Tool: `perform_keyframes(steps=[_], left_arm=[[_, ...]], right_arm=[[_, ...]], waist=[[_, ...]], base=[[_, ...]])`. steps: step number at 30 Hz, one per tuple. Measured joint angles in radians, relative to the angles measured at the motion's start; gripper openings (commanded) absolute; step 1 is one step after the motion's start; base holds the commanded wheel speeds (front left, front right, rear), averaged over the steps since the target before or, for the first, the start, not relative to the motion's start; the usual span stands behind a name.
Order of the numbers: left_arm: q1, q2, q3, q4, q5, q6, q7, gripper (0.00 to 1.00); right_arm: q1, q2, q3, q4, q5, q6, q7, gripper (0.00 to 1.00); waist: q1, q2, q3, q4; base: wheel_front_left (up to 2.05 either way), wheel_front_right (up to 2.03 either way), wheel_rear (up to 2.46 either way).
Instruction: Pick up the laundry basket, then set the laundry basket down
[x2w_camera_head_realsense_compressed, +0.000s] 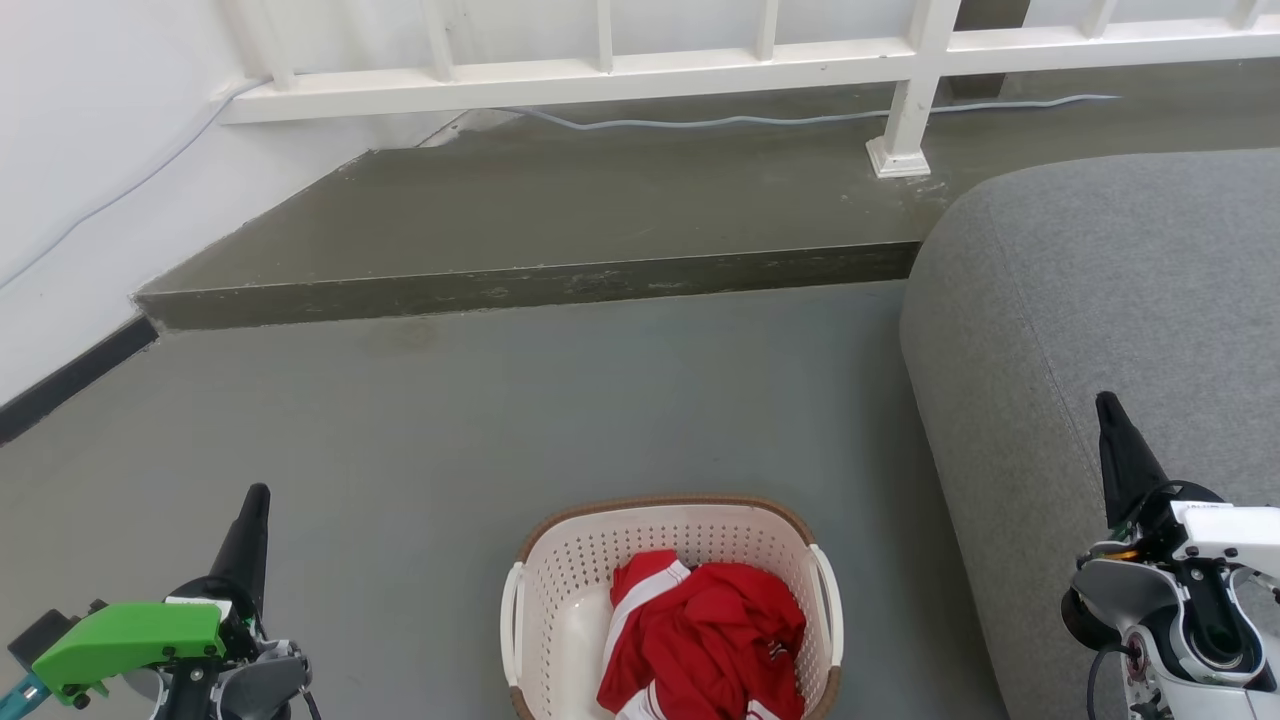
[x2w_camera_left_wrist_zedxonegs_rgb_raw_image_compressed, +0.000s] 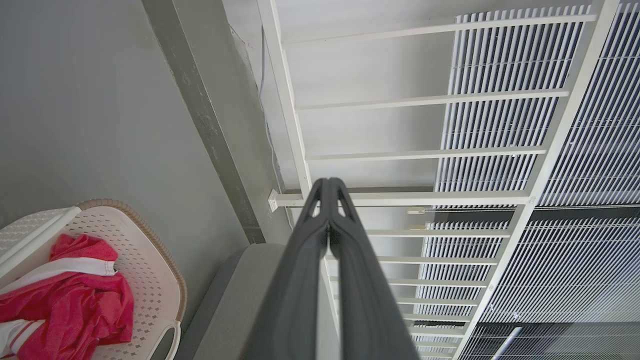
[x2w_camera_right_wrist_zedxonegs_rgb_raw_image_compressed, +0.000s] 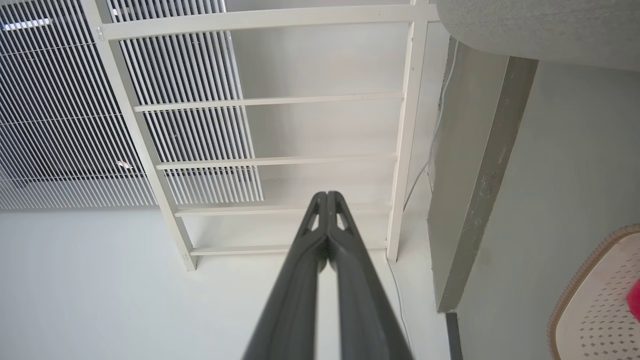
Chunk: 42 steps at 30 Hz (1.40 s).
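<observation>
The laundry basket (x2w_camera_head_realsense_compressed: 570, 580) stands on the grey floor at the bottom centre of the head view, cream-white and perforated with a brown rim and white side handles. A red and white garment (x2w_camera_head_realsense_compressed: 705, 635) lies inside it. My left gripper (x2w_camera_head_realsense_compressed: 252, 500) is shut at the lower left, well to the left of the basket and apart from it. My right gripper (x2w_camera_head_realsense_compressed: 1108, 410) is shut at the lower right, in front of the sofa. The left wrist view shows the basket (x2w_camera_left_wrist_zedxonegs_rgb_raw_image_compressed: 150, 265) at its lower left and the shut left gripper (x2w_camera_left_wrist_zedxonegs_rgb_raw_image_compressed: 328, 182). The right wrist view catches the basket (x2w_camera_right_wrist_zedxonegs_rgb_raw_image_compressed: 600, 295) and the shut right gripper (x2w_camera_right_wrist_zedxonegs_rgb_raw_image_compressed: 327, 195).
A grey sofa (x2w_camera_head_realsense_compressed: 1120, 300) fills the right side, close beside the basket. A raised concrete step (x2w_camera_head_realsense_compressed: 560, 215) runs across behind the floor, with a white railing (x2w_camera_head_realsense_compressed: 700, 60) and a grey cable (x2w_camera_head_realsense_compressed: 800, 118) on it. A white wall (x2w_camera_head_realsense_compressed: 90, 170) closes the left.
</observation>
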Motion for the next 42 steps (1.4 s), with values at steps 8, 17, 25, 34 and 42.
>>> perform_keyframes(steps=[8,17,25,34,42], left_arm=[[0.000,0.000,0.000,0.000,0.000,0.000,0.000,0.00],[0.000,0.000,0.000,0.000,0.000,0.000,0.000,0.00],[0.000,0.000,0.000,0.000,0.000,0.000,0.000,0.00],[0.000,0.000,0.000,0.000,0.000,0.000,0.000,0.00],[0.000,0.000,0.000,0.000,0.000,0.000,0.000,0.00]], right_arm=[[0.000,0.000,0.000,0.000,0.000,0.000,0.000,0.00],[0.000,0.000,0.000,0.000,0.000,0.000,0.000,0.00],[0.000,0.000,0.000,0.000,0.000,0.000,0.000,0.00],[0.000,0.000,0.000,0.000,0.000,0.000,0.000,0.00],[0.000,0.000,0.000,0.000,0.000,0.000,0.000,0.00]], waist=[[0.0000,0.0000,0.000,0.000],[0.0000,0.0000,0.000,0.000],[0.0000,0.0000,0.000,0.000],[0.0000,0.0000,0.000,0.000],[0.0000,0.0000,0.000,0.000]], base=[[0.00,0.00,0.00],[0.00,0.00,0.00],[0.00,0.00,0.00],[0.00,0.00,0.00],[0.00,0.00,0.00]])
